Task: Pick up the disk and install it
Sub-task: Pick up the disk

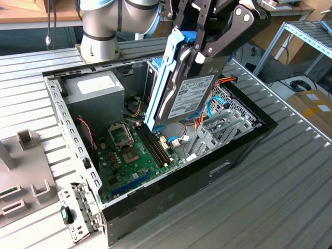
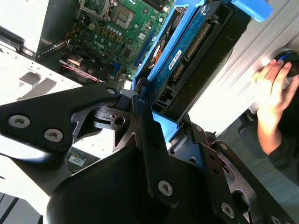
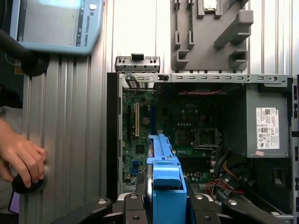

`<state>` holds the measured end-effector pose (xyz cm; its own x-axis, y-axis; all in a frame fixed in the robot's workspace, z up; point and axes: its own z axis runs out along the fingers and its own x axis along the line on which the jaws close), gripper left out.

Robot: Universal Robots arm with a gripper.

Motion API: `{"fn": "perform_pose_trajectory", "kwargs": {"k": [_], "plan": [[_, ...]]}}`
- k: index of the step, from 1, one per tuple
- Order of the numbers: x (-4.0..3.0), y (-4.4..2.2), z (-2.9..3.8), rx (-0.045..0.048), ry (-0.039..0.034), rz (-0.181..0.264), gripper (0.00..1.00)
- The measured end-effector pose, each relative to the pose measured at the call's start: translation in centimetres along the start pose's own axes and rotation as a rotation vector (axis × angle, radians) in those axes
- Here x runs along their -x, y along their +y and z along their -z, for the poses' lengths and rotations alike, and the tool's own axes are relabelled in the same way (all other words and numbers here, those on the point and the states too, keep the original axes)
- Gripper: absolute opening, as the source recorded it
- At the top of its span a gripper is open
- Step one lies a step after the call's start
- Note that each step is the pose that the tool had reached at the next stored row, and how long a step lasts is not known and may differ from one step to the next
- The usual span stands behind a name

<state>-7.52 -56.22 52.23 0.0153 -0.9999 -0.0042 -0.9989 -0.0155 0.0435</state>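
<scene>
Ribbed grey metal bench, open black computer case. Black gripper clenched on grey blue-railed metal disk, tilted; worth squaring rails with grey drive bay at its 4 o'clock

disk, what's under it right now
Held tilted in the end effector, the disk is over the open computer case: motherboard, memory slots, cables. It covers the board patch directly beneath.

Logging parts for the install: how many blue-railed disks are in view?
1. The disk is held tilted by the tool, shut on its upper end, above the open computer case. More could be hidden inside the case.
</scene>
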Motion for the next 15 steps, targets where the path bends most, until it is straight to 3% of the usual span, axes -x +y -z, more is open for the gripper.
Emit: {"fn": "perform_pose_trajectory", "kwargs": {"k": [15], "plan": [[-0.03, -1.80, -0.02, 0.0000, 0.0001, 0.000, 0.37]]}}
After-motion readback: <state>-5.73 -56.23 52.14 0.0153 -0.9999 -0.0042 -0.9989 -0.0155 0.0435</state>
